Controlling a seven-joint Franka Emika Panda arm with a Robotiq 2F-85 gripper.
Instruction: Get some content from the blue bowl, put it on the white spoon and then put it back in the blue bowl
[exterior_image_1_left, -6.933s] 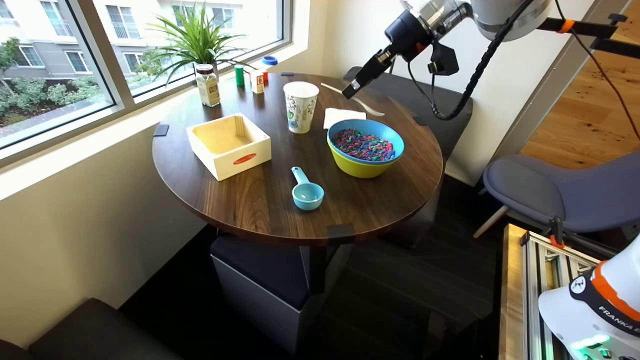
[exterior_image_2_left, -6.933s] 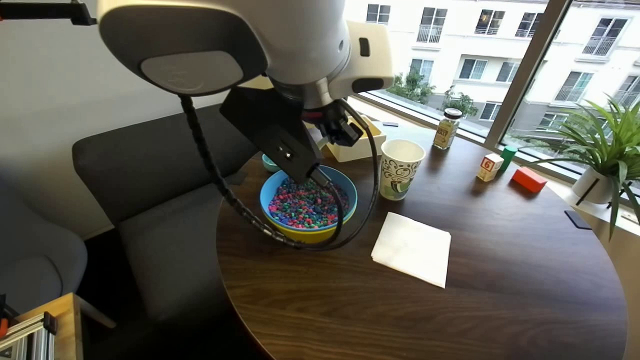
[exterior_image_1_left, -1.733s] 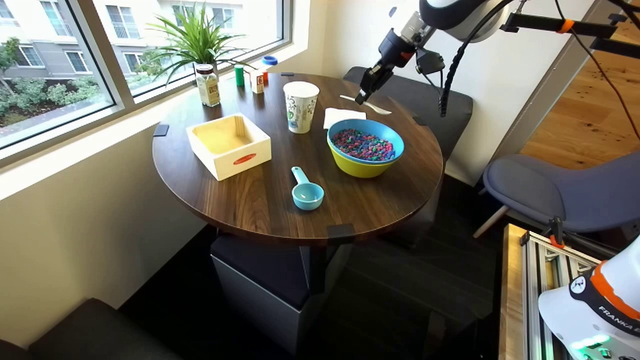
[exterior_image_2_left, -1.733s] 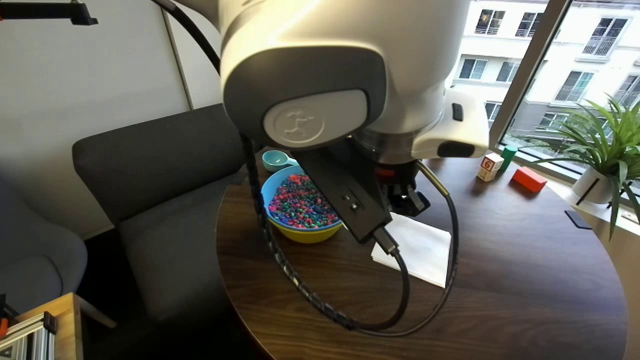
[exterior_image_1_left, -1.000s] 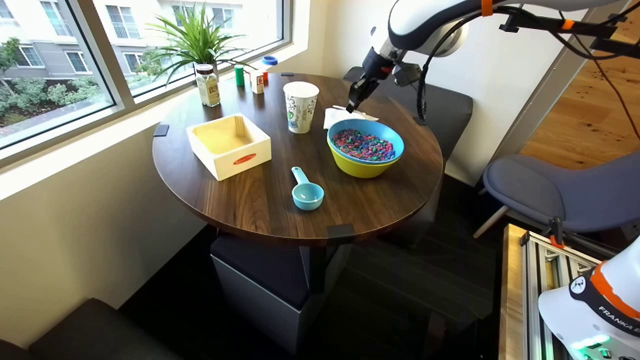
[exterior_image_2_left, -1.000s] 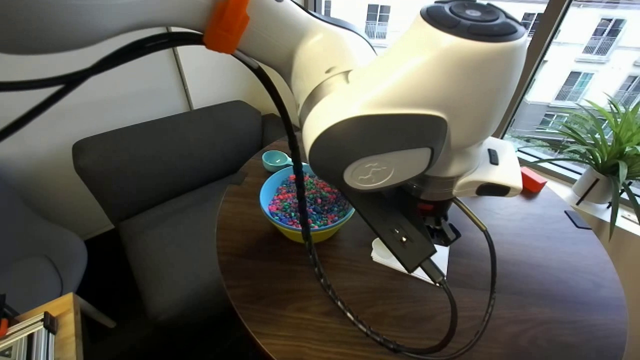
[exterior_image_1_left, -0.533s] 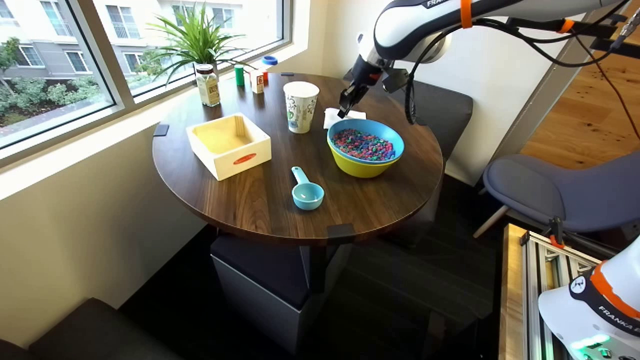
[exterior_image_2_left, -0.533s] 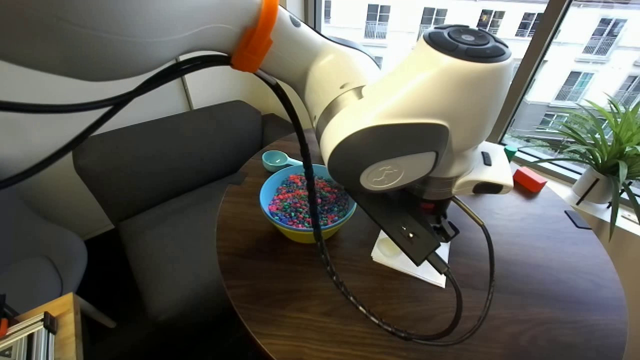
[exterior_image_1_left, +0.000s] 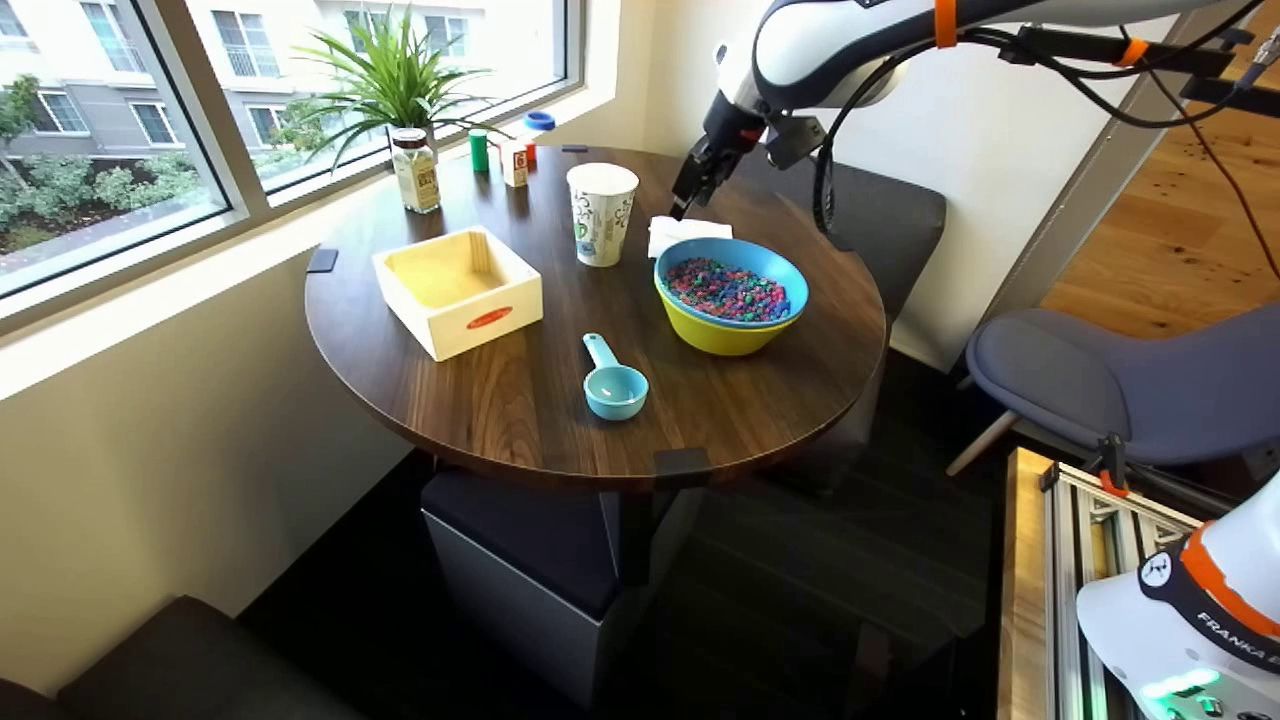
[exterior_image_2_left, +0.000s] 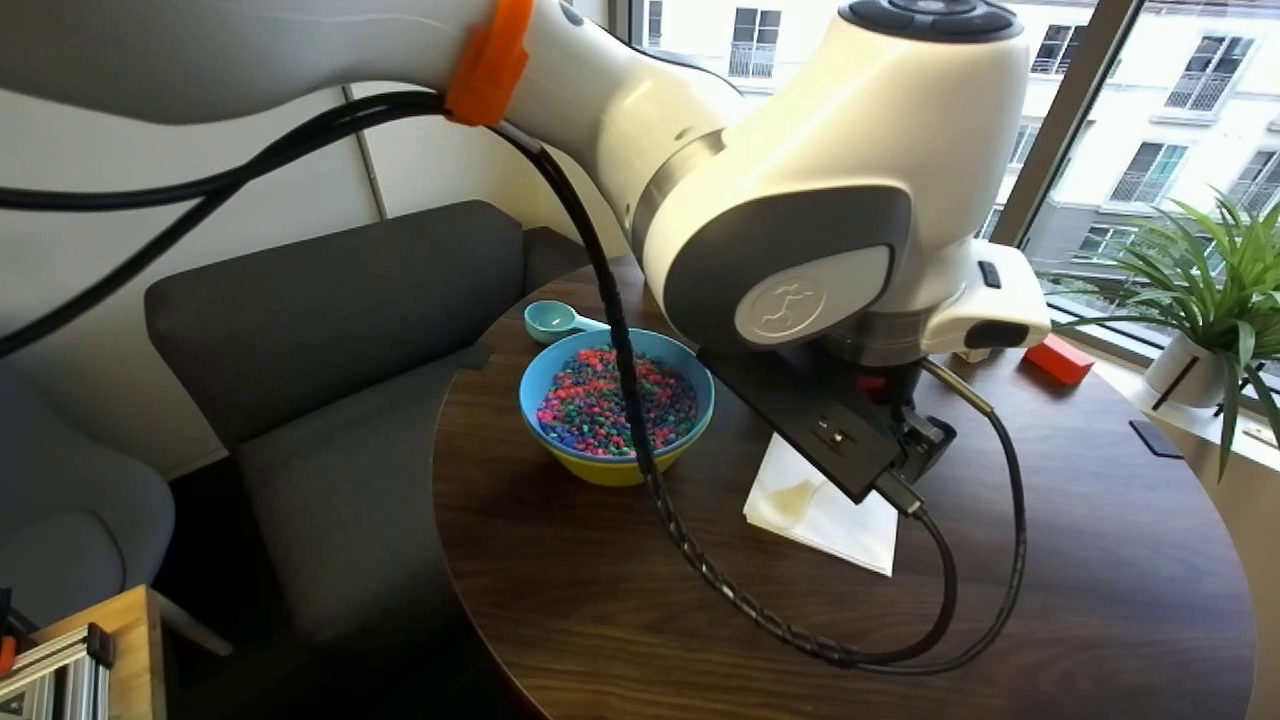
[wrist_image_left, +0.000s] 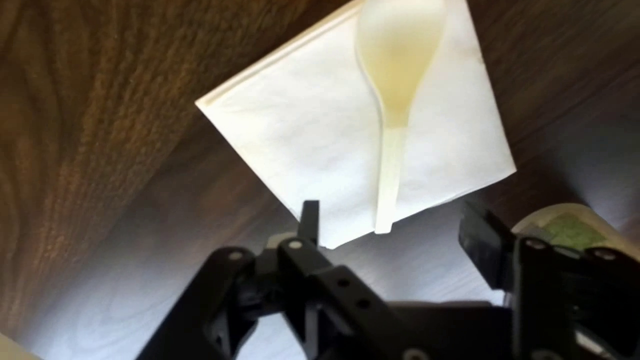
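Your claw (wrist_image_left: 394, 232) is spread wide, with nothing in it, near the handle end of the white spoon (wrist_image_left: 395, 85).
That spoon lies on the white napkin (wrist_image_left: 310, 140), near the blue bowl (exterior_image_1_left: 752, 255) with the content (exterior_image_1_left: 725, 292) inside, so lifting clear of it looks like your next step. Close too high and your tips could miss the thin handle; close off-centre and one finger may shove spoon and napkin along. Swing wide and you might tip the paper cup (exterior_image_1_left: 600, 222).

Daylight from the window (exterior_image_1_left: 203, 100), pale glare on tabletop (wrist_image_left: 125, 300)
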